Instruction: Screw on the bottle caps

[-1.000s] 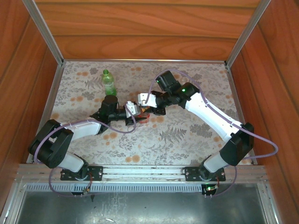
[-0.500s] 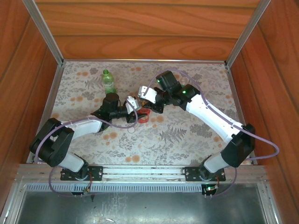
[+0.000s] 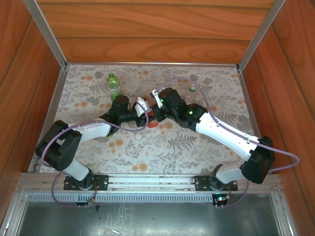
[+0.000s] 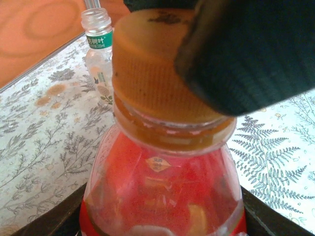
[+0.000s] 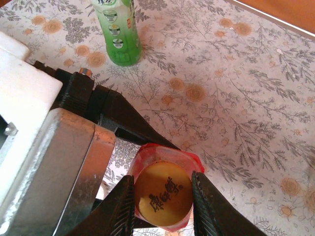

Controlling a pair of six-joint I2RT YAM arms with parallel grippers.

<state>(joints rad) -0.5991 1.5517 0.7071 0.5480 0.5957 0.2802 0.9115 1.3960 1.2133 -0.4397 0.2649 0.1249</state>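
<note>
While left gripper [image 3: 143,117] clamps red bottle [image 4: 162,196] mid-frame, right gripper [image 5: 163,202] pinches orange cap [image 5: 162,189]; tightening twist likely next.

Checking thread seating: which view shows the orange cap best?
Left wrist: the orange cap appears close and side-on, atop the red bottle. Right wrist shows its printed top in the right end effector; top external, too small.

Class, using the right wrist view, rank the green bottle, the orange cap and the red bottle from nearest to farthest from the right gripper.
1. Orange cap: between the fingers of the right gripper.
2. Red bottle: directly under the cap, its red shoulder showing around it.
3. Green bottle: standing well away at the top left of the cloth.
</note>
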